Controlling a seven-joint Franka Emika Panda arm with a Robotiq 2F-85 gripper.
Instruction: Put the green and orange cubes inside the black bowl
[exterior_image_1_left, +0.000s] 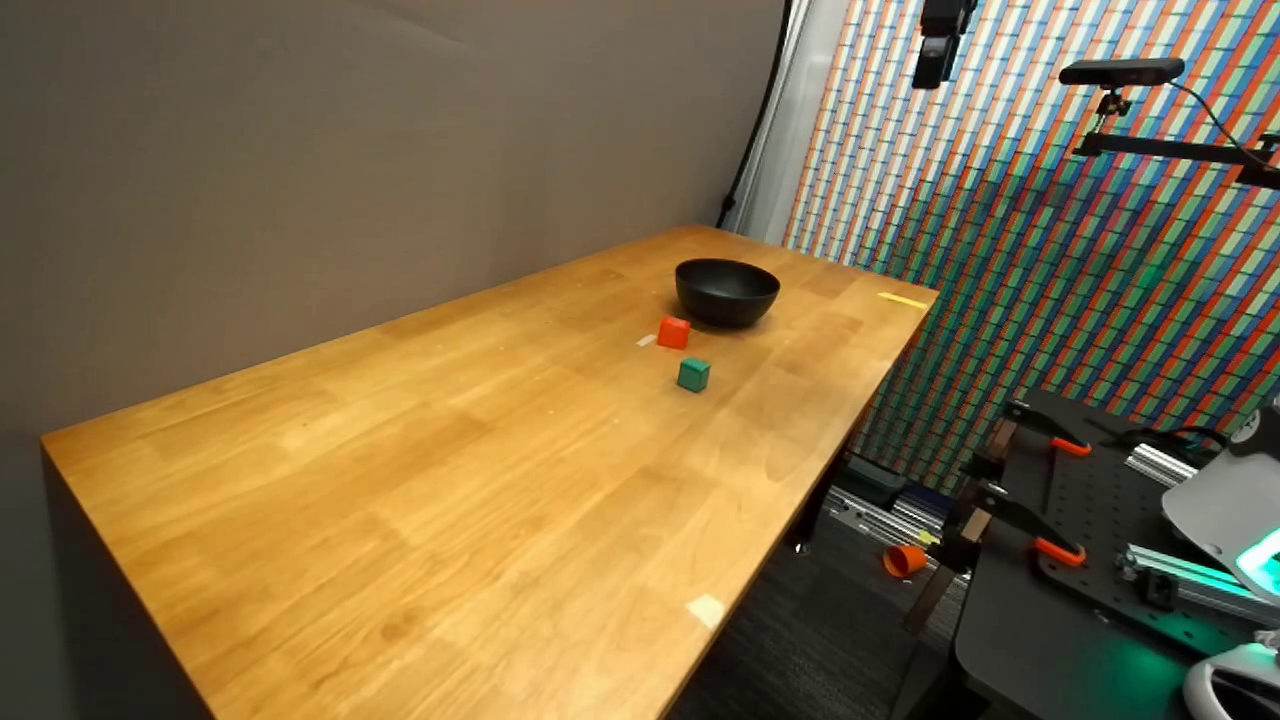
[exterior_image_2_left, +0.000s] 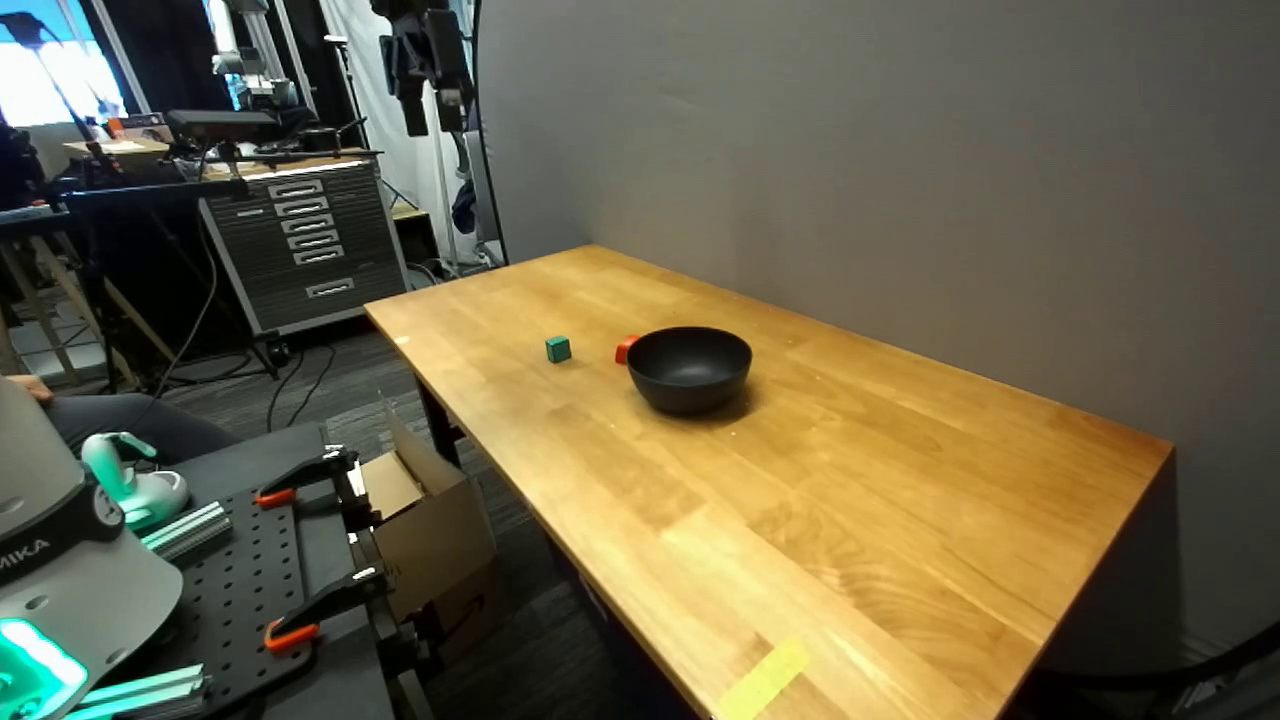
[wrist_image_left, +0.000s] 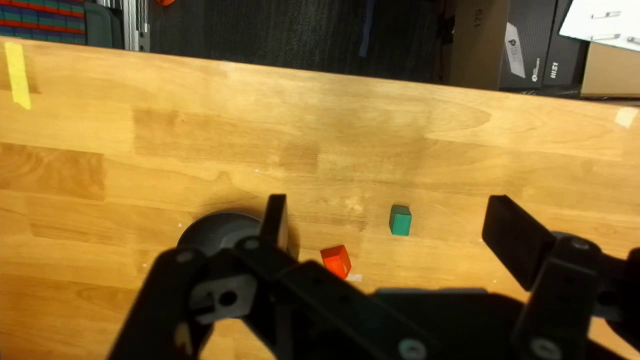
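The green cube (exterior_image_1_left: 693, 375) rests on the wooden table, also seen in an exterior view (exterior_image_2_left: 558, 349) and in the wrist view (wrist_image_left: 400, 220). The orange-red cube (exterior_image_1_left: 674, 333) sits beside the black bowl (exterior_image_1_left: 727, 293). In an exterior view the bowl (exterior_image_2_left: 690, 370) partly hides this cube (exterior_image_2_left: 624, 350). In the wrist view the gripper partly covers the bowl (wrist_image_left: 220, 231), and the orange-red cube (wrist_image_left: 336, 260) lies close to the bowl's right. My gripper (wrist_image_left: 391, 215) is open and empty, high above the table; the green cube appears between its fingers. It shows at the top of both exterior views (exterior_image_1_left: 940, 50) (exterior_image_2_left: 430, 80).
The wooden table (exterior_image_1_left: 450, 480) has a grey wall panel (exterior_image_1_left: 350, 180) along one long side. Yellow tape (exterior_image_2_left: 765, 680) marks one end. The robot's base stands on a black bench (exterior_image_2_left: 290, 560) across a gap from the table.
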